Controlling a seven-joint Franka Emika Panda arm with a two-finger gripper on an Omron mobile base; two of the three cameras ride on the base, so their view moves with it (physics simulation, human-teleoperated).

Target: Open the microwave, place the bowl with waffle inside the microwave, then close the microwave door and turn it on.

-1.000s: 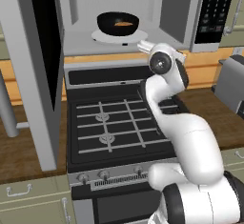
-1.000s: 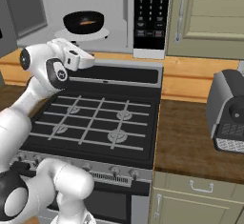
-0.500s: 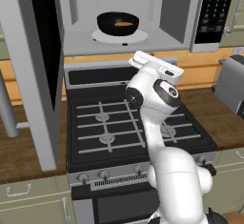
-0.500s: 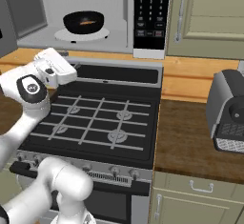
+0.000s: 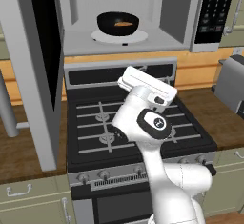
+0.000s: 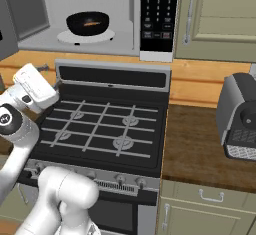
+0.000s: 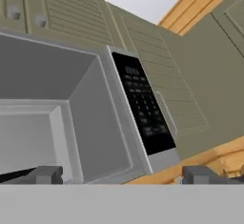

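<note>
Kitchen, gas stove [image 5: 138, 123], microwave [image 6: 100, 14], cabinets [image 6: 220, 19]

The hand [image 7: 121, 174] gapes below the microwave [image 7: 90, 118] and its keypad [image 7: 143, 108].

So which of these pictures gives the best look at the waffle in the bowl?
The left base view: the waffle lies in the black bowl on the turntable, seen small and near the top. The right base view shows the same waffle smaller and at an angle. The hand view faces the microwave's keypad and cavity.
</note>
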